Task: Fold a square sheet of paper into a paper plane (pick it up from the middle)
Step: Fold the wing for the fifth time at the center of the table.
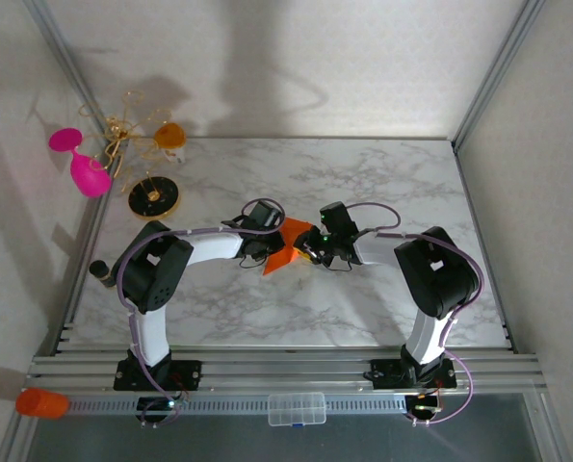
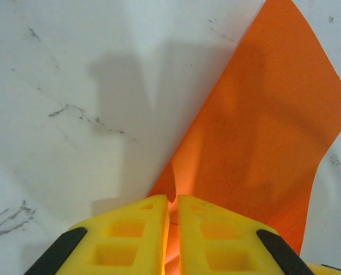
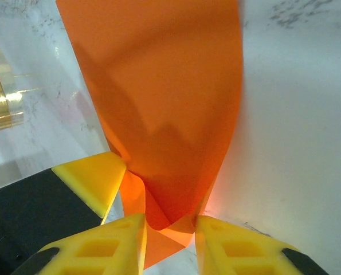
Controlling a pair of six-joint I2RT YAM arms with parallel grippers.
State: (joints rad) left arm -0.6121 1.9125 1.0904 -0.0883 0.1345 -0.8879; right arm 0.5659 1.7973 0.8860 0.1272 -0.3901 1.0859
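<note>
Plainly, the left gripper [image 2: 173, 201] has its two yellow fingers pressed almost together, with only a thin slit between them. An edge of the square sheet of paper [image 2: 262, 132] runs into that slit, so the sheet is pinched there. From that hold it fans out away from the fingertips, lifted off the marble table [image 2: 55, 74], where it throws a shadow.

The right gripper [image 3: 169, 222] stands differently. Its jaws are partly apart, and a folded nose of the orange sheet sits in the gap, seeming to reach both inner faces. Whether they press it or merely flank it I cannot tell. In the right wrist view one finger of the left gripper shows just to the left of that nose, so the two pincers are very close together.

From above, the paper lies near the middle of the table, between the two grippers — the left one at its left side, the right one at its right. Neither arm looks nearer than the other. The paper's long axis runs on a slant, from the far right down to a point at the near left.

In my judgement the coming move turns on that shared spot: both pincers work the same small corner, while the rest of the sheet hangs free beyond them — so a pull across the slant could slip the paper out of the looser right hold.
</note>
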